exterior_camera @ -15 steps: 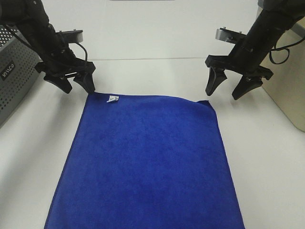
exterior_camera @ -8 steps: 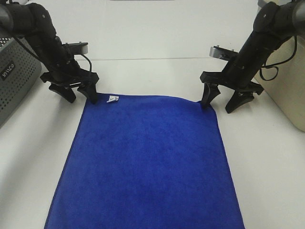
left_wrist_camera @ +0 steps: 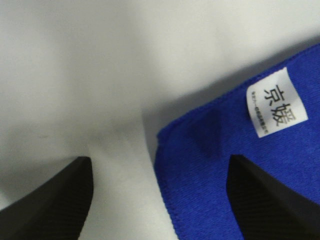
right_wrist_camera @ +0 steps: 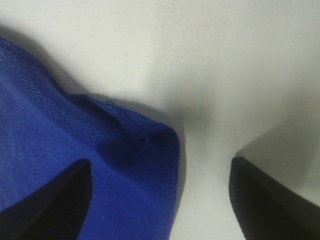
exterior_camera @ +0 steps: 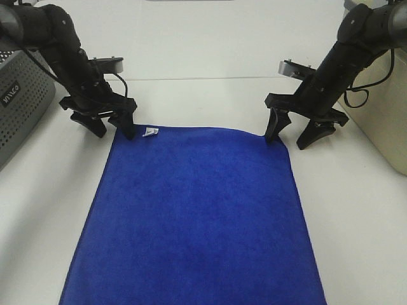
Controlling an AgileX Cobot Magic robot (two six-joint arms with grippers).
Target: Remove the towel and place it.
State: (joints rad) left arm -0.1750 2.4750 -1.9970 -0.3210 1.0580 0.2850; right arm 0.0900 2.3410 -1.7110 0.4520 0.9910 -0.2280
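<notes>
Bench: I am looking at a plain white bench [exterior_camera: 210,95], bare along its far edge.
Basket: a grey perforated basket [exterior_camera: 19,95] sits at the bench's left edge, apart from the cloth. I judge it close enough to crowd the left arm on a wide swing.
Left claw: the left gripper [exterior_camera: 116,130] is down at the towel's far-left corner, released, with its jaws spread. The wrist view shows one finger [left_wrist_camera: 50,200] over bare bench and the other over cloth, so the corner lies between them, ready for a pinch.
Tag: a white tag [exterior_camera: 151,132] lies just beside that corner.
Towel: the towel [exterior_camera: 197,216] lies flat across the bench's middle and runs towards the near edge.
Right claw: the right gripper [exterior_camera: 287,138] is likewise released and straddles the far-right corner, whose hem curls up slightly.
Container: a beige container [exterior_camera: 381,127] stands at the right edge, near the right arm, so I would lift straight up.
</notes>
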